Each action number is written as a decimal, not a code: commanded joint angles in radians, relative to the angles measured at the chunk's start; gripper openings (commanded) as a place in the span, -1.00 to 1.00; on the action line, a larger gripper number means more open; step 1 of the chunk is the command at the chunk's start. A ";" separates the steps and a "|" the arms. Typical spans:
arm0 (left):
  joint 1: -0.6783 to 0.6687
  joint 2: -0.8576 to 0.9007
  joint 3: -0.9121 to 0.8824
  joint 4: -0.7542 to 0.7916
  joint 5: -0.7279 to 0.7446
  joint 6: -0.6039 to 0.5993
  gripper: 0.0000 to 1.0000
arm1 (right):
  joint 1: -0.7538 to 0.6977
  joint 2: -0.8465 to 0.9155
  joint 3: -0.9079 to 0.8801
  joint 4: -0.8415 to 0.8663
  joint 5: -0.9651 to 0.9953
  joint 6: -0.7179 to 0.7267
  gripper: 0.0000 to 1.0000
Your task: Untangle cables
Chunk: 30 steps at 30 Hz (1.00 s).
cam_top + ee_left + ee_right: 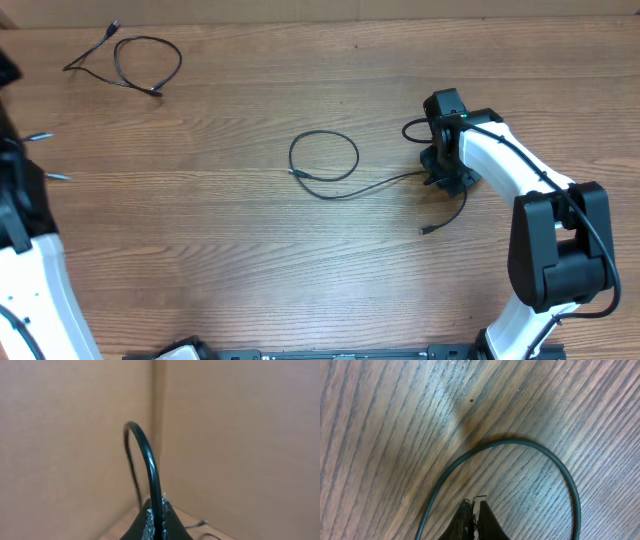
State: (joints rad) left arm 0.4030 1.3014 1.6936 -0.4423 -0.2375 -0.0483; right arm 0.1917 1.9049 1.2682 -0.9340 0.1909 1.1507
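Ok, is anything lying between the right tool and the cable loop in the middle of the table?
Nothing visible. The right tool, shut, sits at that middle cable's tail, and only bare table lies along the run to its loop. The other cable lies far off at the far-left corner.

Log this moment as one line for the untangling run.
left gripper shut on lifted cable | right gripper shut beside looped cable | third cable lying apart

Soft, even light, faint shadows; overhead view sharp, left tool [157,507] blurred near the lens.
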 commanded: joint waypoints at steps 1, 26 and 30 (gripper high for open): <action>0.074 0.051 0.035 0.036 0.083 0.018 -0.92 | 0.005 0.005 0.001 0.005 0.018 -0.008 -0.92; 0.214 0.396 0.035 -0.425 0.027 -0.661 -0.92 | 0.005 0.034 0.001 0.008 0.018 -0.008 -0.92; 0.241 0.490 0.035 -0.440 0.027 -0.687 -0.92 | 0.005 0.034 0.001 0.001 0.018 -0.008 -0.92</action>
State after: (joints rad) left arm 0.6327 1.7344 1.7084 -0.8791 -0.1448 -0.6292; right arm 0.1917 1.9312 1.2682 -0.9306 0.1909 1.1481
